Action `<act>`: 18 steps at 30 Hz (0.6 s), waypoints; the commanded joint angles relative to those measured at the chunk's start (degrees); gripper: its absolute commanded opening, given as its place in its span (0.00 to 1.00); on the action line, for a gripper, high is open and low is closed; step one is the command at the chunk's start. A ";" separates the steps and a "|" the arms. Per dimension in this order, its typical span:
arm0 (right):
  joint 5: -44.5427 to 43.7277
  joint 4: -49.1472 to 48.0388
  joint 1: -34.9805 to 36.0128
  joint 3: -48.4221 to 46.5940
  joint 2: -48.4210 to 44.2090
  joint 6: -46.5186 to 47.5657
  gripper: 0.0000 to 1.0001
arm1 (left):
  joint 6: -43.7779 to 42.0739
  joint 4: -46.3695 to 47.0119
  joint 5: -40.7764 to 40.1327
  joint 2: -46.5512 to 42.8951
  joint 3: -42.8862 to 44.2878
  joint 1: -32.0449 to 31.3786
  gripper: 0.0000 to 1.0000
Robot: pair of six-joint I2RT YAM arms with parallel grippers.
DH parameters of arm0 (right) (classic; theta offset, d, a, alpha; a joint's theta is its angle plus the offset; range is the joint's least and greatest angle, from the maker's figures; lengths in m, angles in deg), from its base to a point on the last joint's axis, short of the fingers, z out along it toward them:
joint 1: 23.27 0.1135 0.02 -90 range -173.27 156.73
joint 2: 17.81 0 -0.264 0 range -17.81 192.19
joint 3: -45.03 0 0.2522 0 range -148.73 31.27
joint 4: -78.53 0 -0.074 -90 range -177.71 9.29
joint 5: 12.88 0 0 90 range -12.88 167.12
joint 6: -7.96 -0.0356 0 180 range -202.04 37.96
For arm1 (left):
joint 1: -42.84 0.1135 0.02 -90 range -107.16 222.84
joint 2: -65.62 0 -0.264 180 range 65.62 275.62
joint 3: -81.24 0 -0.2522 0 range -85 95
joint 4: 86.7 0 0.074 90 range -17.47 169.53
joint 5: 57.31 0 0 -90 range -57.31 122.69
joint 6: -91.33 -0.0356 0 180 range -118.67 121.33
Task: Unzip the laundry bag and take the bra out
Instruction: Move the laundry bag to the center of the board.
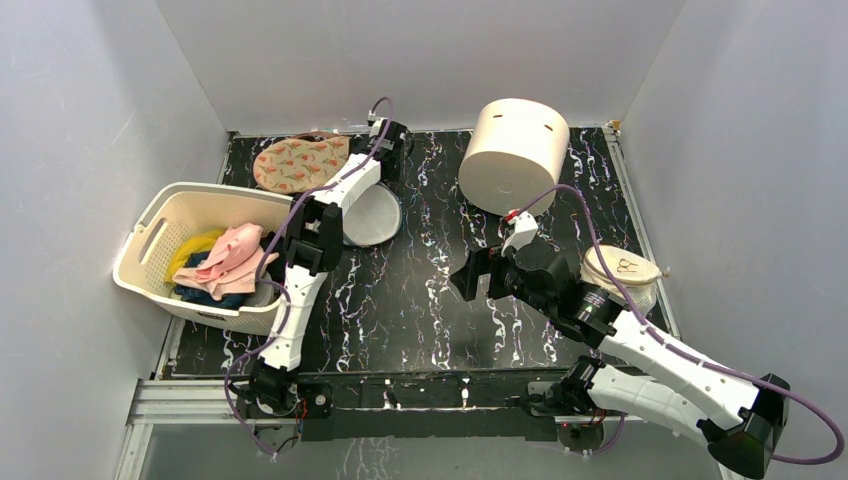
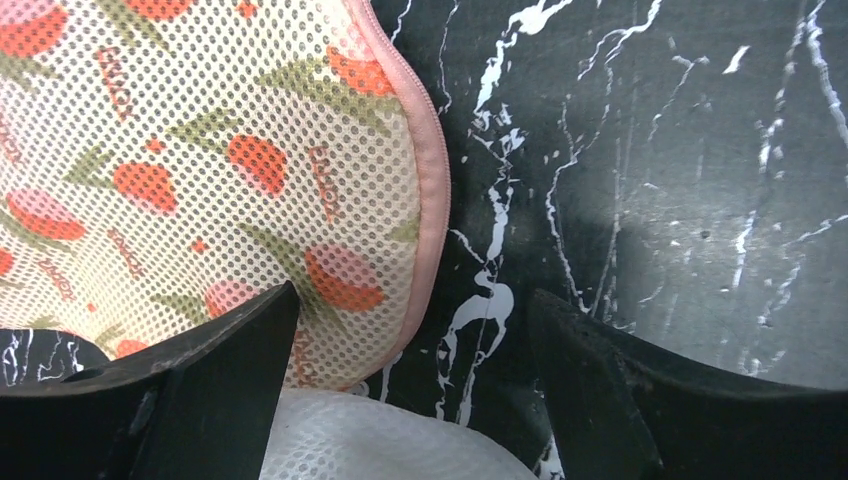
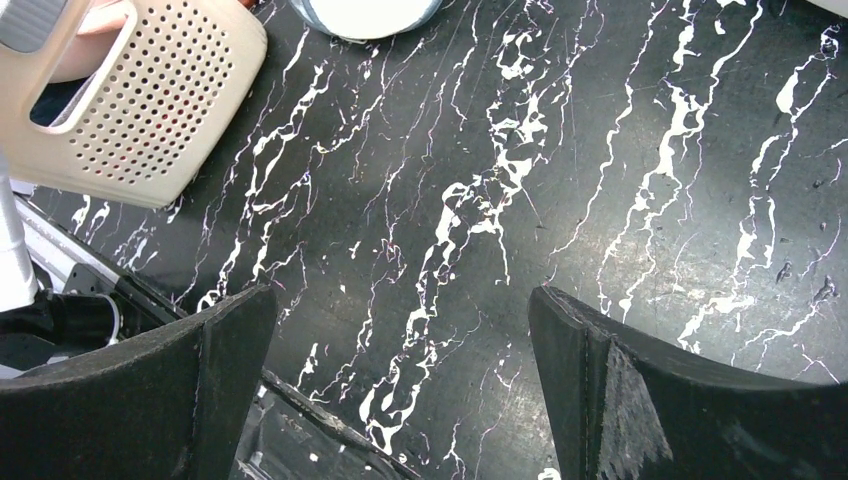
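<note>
Though cropped, laundry bag (image 2: 200, 170) beside claw (image 2: 412, 295)

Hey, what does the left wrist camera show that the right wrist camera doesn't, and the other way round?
Only the left wrist view: the flowered laundry bag with its pink zipper rim, lying just past the fingers of the open left gripper.

Only the right wrist view: the cream basket at upper left, beyond the open right gripper.

Both: the black marbled table, and what looks like an edge of the round white mesh bag.
</note>
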 commanded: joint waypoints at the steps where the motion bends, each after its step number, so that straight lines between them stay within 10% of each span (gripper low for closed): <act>1: -0.67 -0.76 -0.26 -3.73 -0.70 -0.51 0.98 | 2.79 1.38 -1.23 -0.32 -1.18 1.36 0.76; 9: -0.14 -0.46 -0.27 -4.37 -1.82 -1.22 0.98 | 0.62 1.19 12.30 -1.95 -1.65 -0.09 0.16; 18: 0.95 -0.40 -0.27 -5.47 -1.27 -1.31 0.98 | -8.43 4.36 11.06 -12.35 -11.07 -8.49 0.00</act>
